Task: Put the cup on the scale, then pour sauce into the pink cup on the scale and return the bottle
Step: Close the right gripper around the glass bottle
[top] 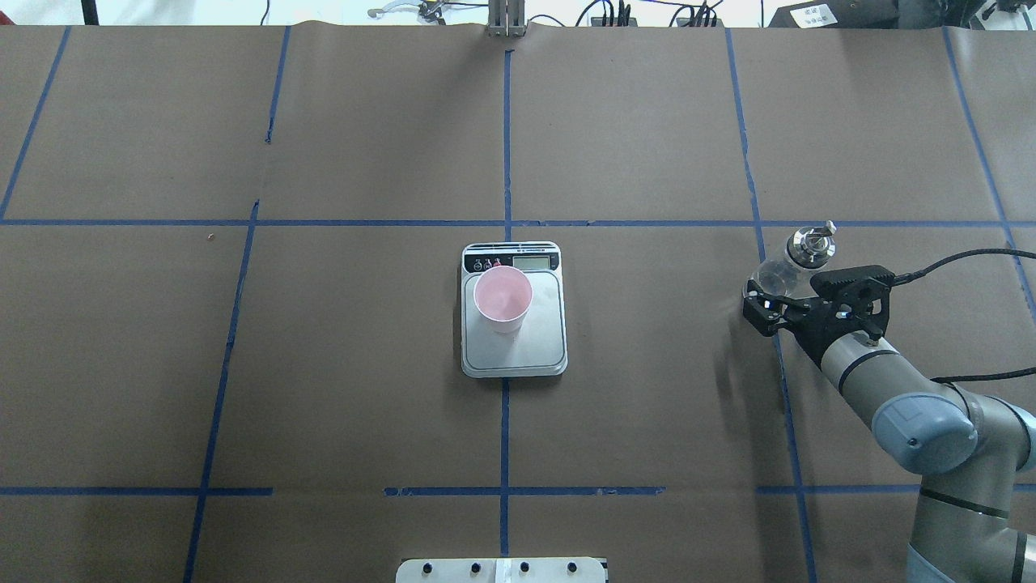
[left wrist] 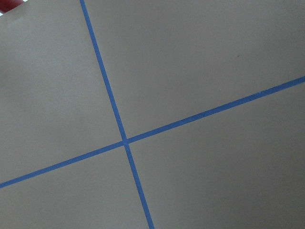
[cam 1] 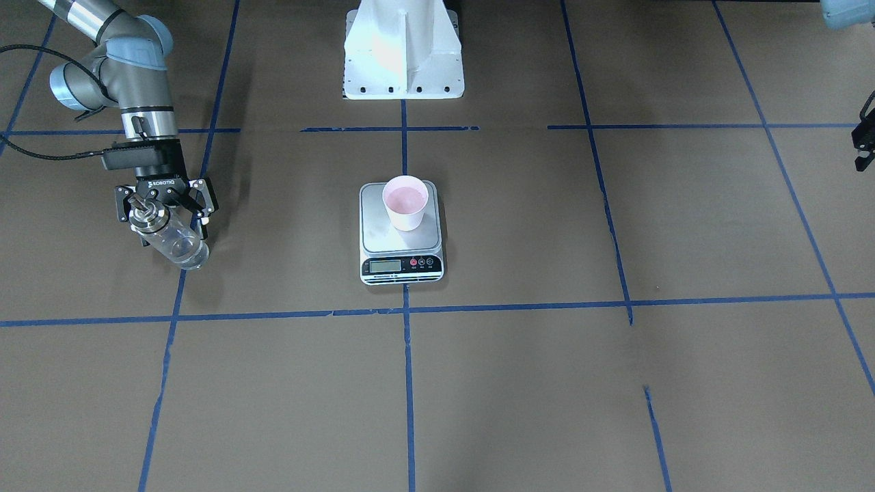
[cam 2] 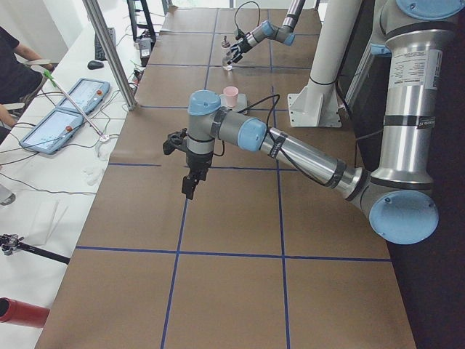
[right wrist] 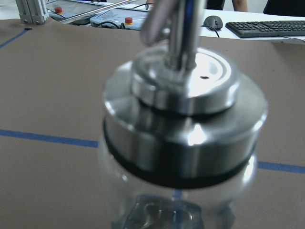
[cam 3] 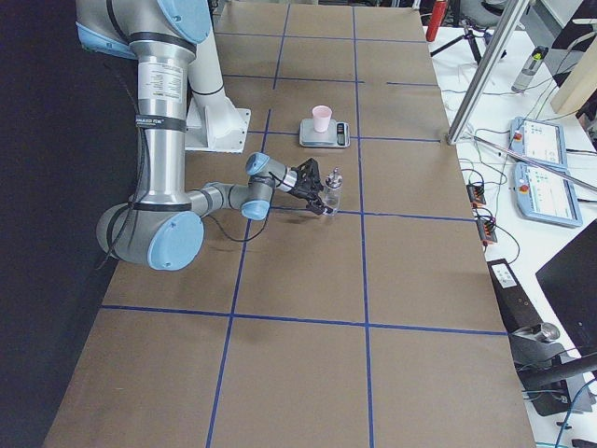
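The pink cup stands upright on the steel plate of the scale at the table's middle; it also shows in the overhead view. The clear glass bottle with metal collar and spout stands upright far to the robot's right. My right gripper is open around the bottle's body, whose base is at or just above the paper. The right wrist view is filled by the bottle's collar. My left gripper hangs over bare table far from the scale; I cannot tell its state.
The white robot base stands behind the scale. Blue tape lines cross the brown paper. Operators' tablets and cables lie on the white bench beyond the far edge.
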